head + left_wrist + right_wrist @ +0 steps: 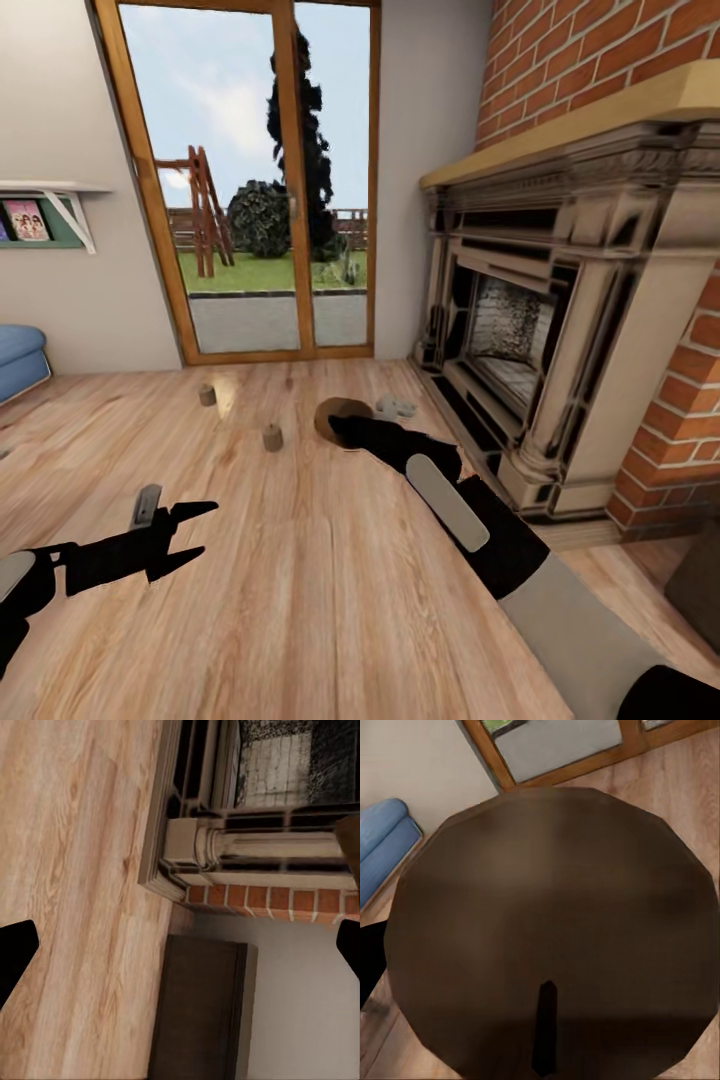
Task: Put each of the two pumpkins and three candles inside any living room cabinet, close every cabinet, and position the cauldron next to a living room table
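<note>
On my head camera I see the right gripper [345, 428] stretched forward over the wood floor [300, 600] to the cauldron [338, 415], which is up off the floor. My right wrist camera looks straight into the cauldron's dark brown bowl [547, 930], with one black finger [544, 1027] showing inside it, so I read that gripper as gripping the rim, though I cannot tell for sure. Two candles [207, 395] [272, 437] stand apart on the floor near the glass door [250, 180]. My left gripper [195, 535] hangs spread wide and empty; its wrist camera catches the dark cabinet [199, 1012] beside the fireplace brickwork.
</note>
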